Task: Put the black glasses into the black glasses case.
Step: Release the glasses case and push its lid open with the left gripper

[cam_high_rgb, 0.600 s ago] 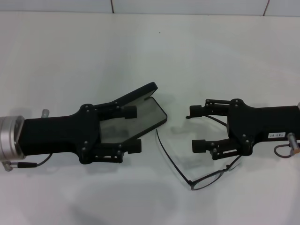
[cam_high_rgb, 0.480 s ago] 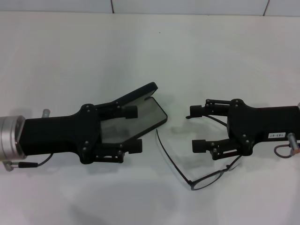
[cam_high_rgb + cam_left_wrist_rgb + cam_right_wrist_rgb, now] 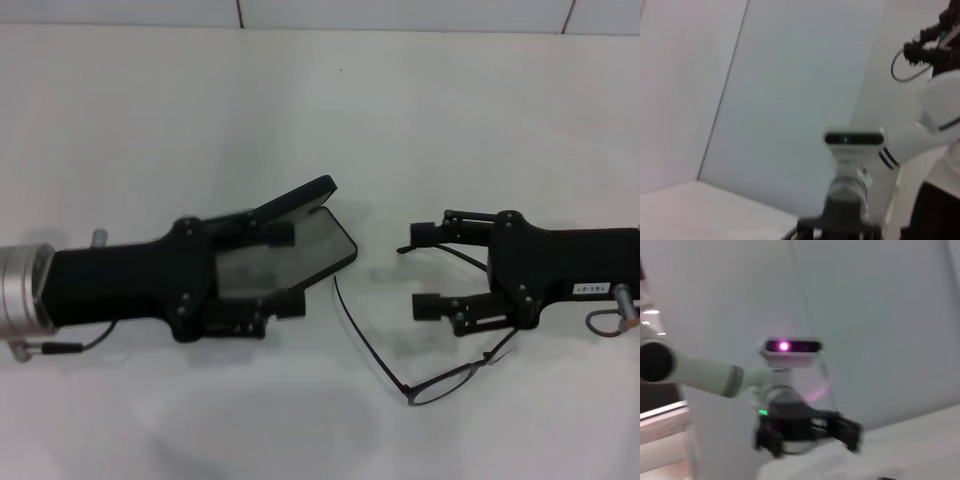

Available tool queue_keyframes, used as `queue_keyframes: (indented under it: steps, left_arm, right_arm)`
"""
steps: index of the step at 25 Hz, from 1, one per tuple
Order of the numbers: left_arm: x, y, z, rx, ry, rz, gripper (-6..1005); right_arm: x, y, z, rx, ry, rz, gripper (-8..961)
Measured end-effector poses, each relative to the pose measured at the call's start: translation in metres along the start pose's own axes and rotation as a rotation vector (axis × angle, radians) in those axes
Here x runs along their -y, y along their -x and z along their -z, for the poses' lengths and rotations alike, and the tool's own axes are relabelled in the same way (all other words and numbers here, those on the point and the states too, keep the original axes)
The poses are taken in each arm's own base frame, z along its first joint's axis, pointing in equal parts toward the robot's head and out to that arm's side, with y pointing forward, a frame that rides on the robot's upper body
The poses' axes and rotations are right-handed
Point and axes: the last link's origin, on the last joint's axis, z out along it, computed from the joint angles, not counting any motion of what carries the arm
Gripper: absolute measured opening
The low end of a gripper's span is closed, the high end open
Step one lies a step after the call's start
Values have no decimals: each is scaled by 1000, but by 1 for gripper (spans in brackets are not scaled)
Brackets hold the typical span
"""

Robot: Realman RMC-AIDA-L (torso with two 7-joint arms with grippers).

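The thin black wire-frame glasses point(image 3: 420, 345) lie unfolded just below the wide-open right gripper point(image 3: 422, 268). The flat black hinged glasses case point(image 3: 300, 235), lid raised, sits on the table below the left gripper's point(image 3: 284, 268) spread fingers.

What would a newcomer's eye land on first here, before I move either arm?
Two black tools reach in from opposite sides of the white table, both open. The left tool hangs over the black glasses case, whose lid stands open near the middle. The black glasses lie unfolded on the table, below and partly under the right tool.
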Motion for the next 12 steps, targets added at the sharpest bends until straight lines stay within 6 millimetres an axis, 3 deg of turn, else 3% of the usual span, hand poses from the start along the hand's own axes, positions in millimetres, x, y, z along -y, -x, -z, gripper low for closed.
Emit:
queue_keyframes:
  steps: [3,6,12]
  left_arm:
    - [5,-17,-7,-31,-6,26,820]
    - [11,-40,-16,73,-35,43,816]
    - [26,-103,-15,310,-350,-83,808]
  right_arm:
    - [6,-10,14,7,-111,-19,868]
    - [6,-18,33,45,-209,-43,869]
    - [-9,-35,77,186,-406,-61,869]
